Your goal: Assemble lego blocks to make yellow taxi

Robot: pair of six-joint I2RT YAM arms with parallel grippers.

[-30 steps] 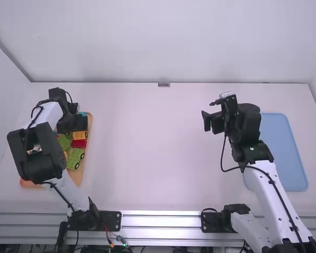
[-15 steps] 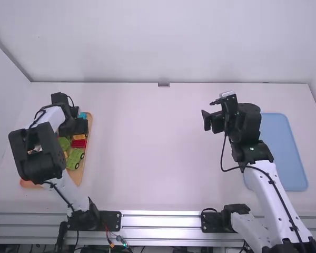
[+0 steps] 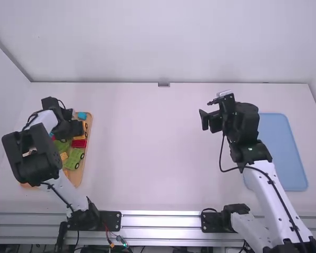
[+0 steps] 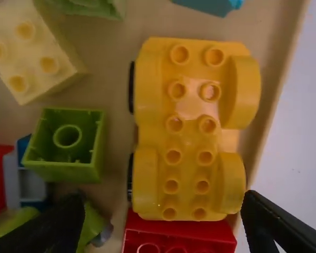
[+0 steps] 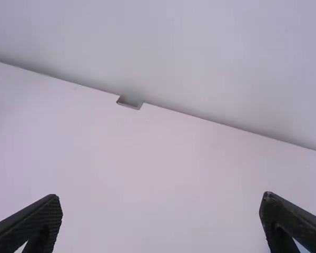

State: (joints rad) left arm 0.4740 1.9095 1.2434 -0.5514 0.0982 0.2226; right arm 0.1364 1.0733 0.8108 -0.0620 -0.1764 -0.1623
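Over the wooden tray at the left, my left gripper (image 3: 78, 128) hangs above the blocks. In the left wrist view my left gripper (image 4: 163, 211) is open, its fingers apart on either side of the yellow car base (image 4: 189, 132), which has studs and dark wheels and lies studs up, not gripped. A red block (image 4: 179, 237) touches the base's near end, and a pale yellow block (image 4: 34, 52) lies off to its side. My right gripper (image 3: 213, 121) stands high over the table's right part; in the right wrist view the right gripper (image 5: 160, 211) is open and holds nothing.
The wooden tray (image 3: 88, 153) also holds a green wheeled piece (image 3: 74, 158), a green block (image 4: 66, 145), a teal block (image 3: 82, 115) and several other pieces. A blue tray (image 3: 287, 153) lies at the table's right, behind the right arm.
My left gripper has come down a little over the tray, uncovering more of the teal block and the yellow base. The right arm has moved very slightly left.
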